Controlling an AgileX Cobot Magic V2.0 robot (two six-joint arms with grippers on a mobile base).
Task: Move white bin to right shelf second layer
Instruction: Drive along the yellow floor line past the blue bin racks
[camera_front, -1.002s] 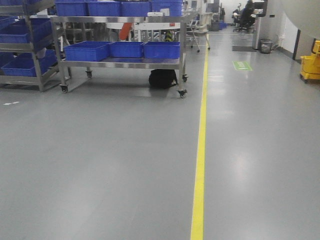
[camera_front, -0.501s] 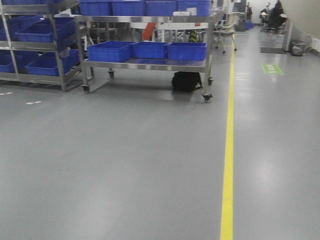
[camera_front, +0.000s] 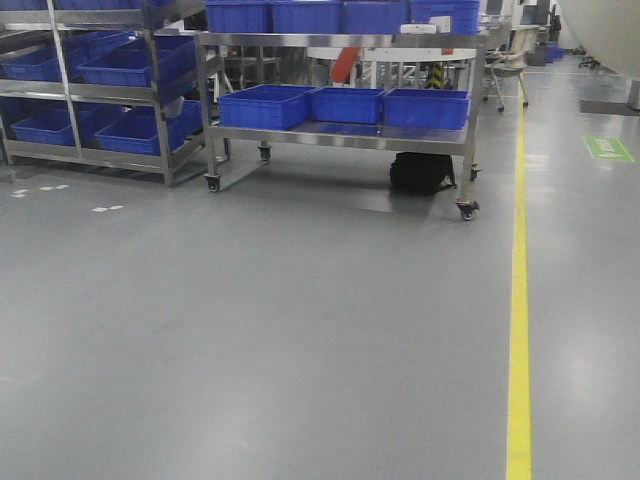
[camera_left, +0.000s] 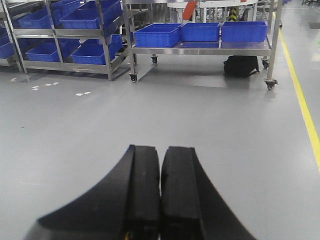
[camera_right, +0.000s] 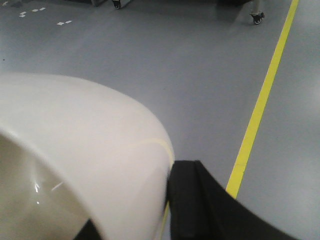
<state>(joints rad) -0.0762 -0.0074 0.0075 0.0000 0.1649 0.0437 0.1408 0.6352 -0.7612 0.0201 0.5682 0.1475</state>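
The white bin (camera_right: 100, 140) fills the left of the right wrist view, glossy and off-white, held up above the grey floor. My right gripper (camera_right: 165, 200) is shut on its wall, with one black finger (camera_right: 192, 205) outside the wall and the other mostly hidden behind it. A curved piece of the bin also shows at the top right of the front view (camera_front: 605, 25). My left gripper (camera_left: 160, 155) is shut and empty, its pads pressed together over bare floor. No shelf level with white rollers can be made out in any view.
A wheeled steel cart (camera_front: 340, 135) with blue crates (camera_front: 345, 103) stands ahead, a black bag (camera_front: 420, 172) under it. Steel racks with blue crates (camera_front: 120, 65) stand at the far left. A yellow floor line (camera_front: 518, 300) runs along the right.
The cart, racks and yellow line have slid rightward across the front view over the last second, and more of the left racks has come into view.
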